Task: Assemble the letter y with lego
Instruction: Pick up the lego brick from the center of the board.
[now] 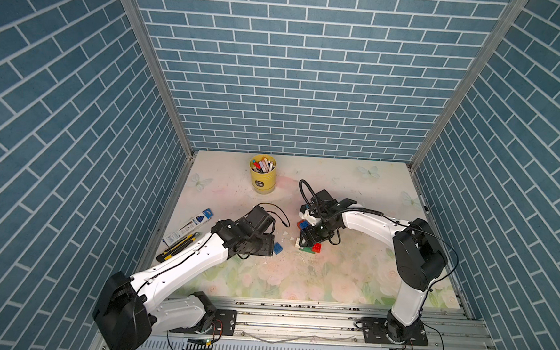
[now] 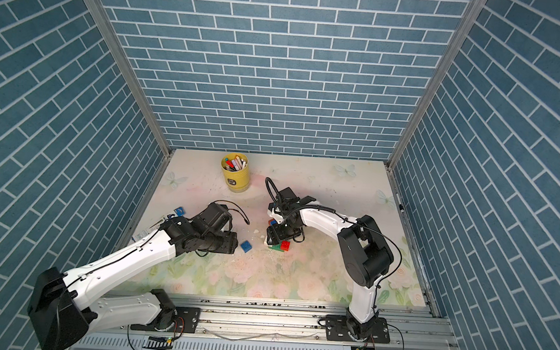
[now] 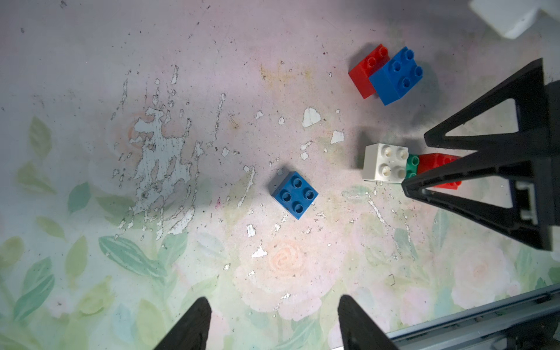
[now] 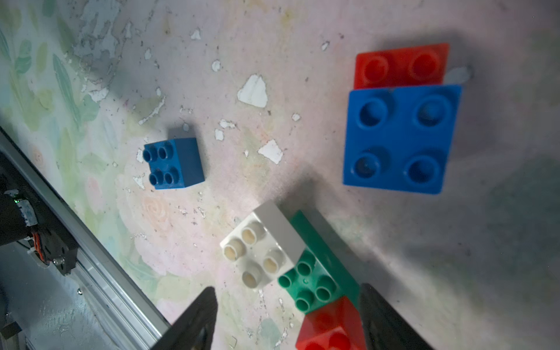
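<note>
A pen box [image 1: 190, 225] and utility knife [image 1: 177, 248] lie at the mat's [image 1: 348, 286] left edge. A yellow cup [image 1: 262, 181] at the back holds markers [image 1: 263, 165]. Mid-table we see a white brick [image 3: 385, 163], green brick [image 4: 315, 281] and red brick [image 4: 330, 327] joined. A blue brick [image 3: 294, 194] lies loose nearby, and a blue-on-red pair [image 3: 385, 74] sits behind. The left gripper [image 3: 272, 300] gapes empty. The right gripper [image 4: 288, 288] straddles the red brick, unclosed.

**Blue brick-pattern walls [image 1: 312, 67] set round a worn floral mat [image 1: 332, 285]**

The mat is printed with pale roses, green leaves and butterflies, and its print is scuffed and flaked to white near the middle. It is enclosed on three sides by the walls, which are joined at aluminium posts [image 1: 151, 61]. An aluminium rail [image 1: 296, 320] is laid along the mat's near edge
</note>
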You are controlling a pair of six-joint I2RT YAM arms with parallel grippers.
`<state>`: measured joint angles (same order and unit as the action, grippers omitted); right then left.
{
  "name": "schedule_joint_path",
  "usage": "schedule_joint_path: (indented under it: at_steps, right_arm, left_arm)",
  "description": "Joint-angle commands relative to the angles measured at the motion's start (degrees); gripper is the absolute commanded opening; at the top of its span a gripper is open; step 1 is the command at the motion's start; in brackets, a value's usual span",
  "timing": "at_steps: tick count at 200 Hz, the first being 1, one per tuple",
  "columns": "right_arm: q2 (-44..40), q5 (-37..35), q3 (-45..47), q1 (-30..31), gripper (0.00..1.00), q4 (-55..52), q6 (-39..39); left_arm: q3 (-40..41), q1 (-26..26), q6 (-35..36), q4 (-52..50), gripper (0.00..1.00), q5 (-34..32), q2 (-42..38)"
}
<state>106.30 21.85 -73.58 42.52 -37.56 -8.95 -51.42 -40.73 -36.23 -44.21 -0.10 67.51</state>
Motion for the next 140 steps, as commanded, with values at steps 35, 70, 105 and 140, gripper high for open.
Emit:
schedule_joint_path:
  at_steps: [35, 70, 105, 140]
  right_arm:
    - [2.6, -0.71, -1.57, 3.48, 0.68, -4.35, 3.07]
    - [1.9, -6.4, -1.39, 4.84, 0.61, -5.33, 0.95]
    - [2.07, -11.5, -1.83, 6.14, 0.57, -6.38, -0.92]
    - [2.85, -12.71, -2.03, 7.06, 0.53, -5.86, -2.51]
  left_arm:
    - [1.06, 0.65, -0.33, 0.3, 0.69, 0.13, 0.59]
    - [0.97, 0.83, -0.29, 0.41, 0.69, 0.29, 1.15]
    - [1.13, 0.83, -0.39, 0.69, 0.69, 0.36, 1.89]
    - [2.31, 0.83, -0.93, 2.06, 0.69, 1.02, 1.75]
